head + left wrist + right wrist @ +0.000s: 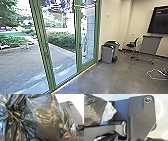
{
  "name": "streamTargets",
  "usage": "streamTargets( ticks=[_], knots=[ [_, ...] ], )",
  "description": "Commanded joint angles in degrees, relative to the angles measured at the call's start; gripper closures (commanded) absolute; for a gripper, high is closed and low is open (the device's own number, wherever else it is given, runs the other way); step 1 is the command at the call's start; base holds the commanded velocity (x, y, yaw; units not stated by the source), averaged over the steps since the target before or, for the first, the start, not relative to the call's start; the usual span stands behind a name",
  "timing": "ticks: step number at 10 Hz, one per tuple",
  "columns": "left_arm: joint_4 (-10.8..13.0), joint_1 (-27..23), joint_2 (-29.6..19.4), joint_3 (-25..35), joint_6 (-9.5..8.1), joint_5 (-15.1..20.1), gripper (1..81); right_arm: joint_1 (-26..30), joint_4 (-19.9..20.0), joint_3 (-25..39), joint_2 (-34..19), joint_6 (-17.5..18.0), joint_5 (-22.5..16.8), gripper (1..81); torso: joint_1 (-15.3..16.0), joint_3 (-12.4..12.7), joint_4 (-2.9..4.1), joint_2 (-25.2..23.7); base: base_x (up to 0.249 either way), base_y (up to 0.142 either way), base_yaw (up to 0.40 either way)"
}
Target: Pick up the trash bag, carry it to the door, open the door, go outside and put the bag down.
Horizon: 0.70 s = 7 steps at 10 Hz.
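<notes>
Bag [46, 120] lies close by the left wrist, presumably for carrying to the door [78, 56]; left and right jaws: opening and hold cannot be told.

Bright daylight through glass doors [78, 53], washed-out highlights

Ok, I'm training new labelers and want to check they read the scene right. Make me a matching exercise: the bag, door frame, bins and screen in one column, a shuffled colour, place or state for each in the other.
1. trash bag
2. door frame
3. bins
4. screen

A. standing on the floor
B. high on the wall
C. shiny, creased plastic
D. green

Pairs: 1-C, 2-D, 3-A, 4-B
</notes>
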Motion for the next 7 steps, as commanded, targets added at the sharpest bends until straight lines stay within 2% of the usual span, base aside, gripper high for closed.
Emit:
streamTargets(
  ticks=[1, 7],
  knots=[
    [0.6, -2.8, -0.2, 0.0, 0.55, 2.6, 81.1, 2.5, -0.6, -0.2, 0.3, 0.0, -2.9, 1.0, 0.0, 0.0, 0.0, 0.0, 0.16, 0.0, 0.0],
    [0.9, -2.8, 0.4, 0.0, 0.55, 2.7, 81.1, 2.4, -0.6, -0.6, 0.5, 0.0, -2.9, 1.0, 0.0, 0.0, 0.0, 0.0, 0.164, 0.0, 0.0]
  ],
)
